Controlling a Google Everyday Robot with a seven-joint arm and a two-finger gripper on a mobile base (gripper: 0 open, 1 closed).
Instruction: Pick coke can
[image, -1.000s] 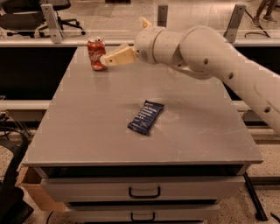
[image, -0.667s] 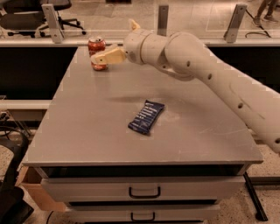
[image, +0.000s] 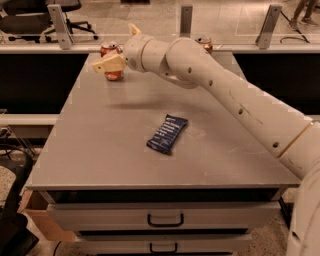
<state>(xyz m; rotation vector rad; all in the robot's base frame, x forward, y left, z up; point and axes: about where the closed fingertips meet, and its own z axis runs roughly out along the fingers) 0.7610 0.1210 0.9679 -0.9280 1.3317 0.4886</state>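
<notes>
One grey table (image: 90, 165) bears two soda cans: one red coke can (image: 111, 50) near the far left corner and one brownish can (image: 203, 44) at the far edge. One dark blue packet (image: 167, 133) lies mid-table. One arm (image: 225, 90) carries one gripper (image: 109, 62), which sits right in front of the coke can. Two drawers (image: 100, 220) show beneath the tabletop, each with one handle. Three metal posts (image: 60, 20) stand behind, beside one office chair (image: 30, 10). One cardboard box (image: 37, 215) sits low at the left.

coke can (image: 111, 49) half hidden behind jaws, seemingly spread | arm (image: 240, 100) cut off right
</notes>
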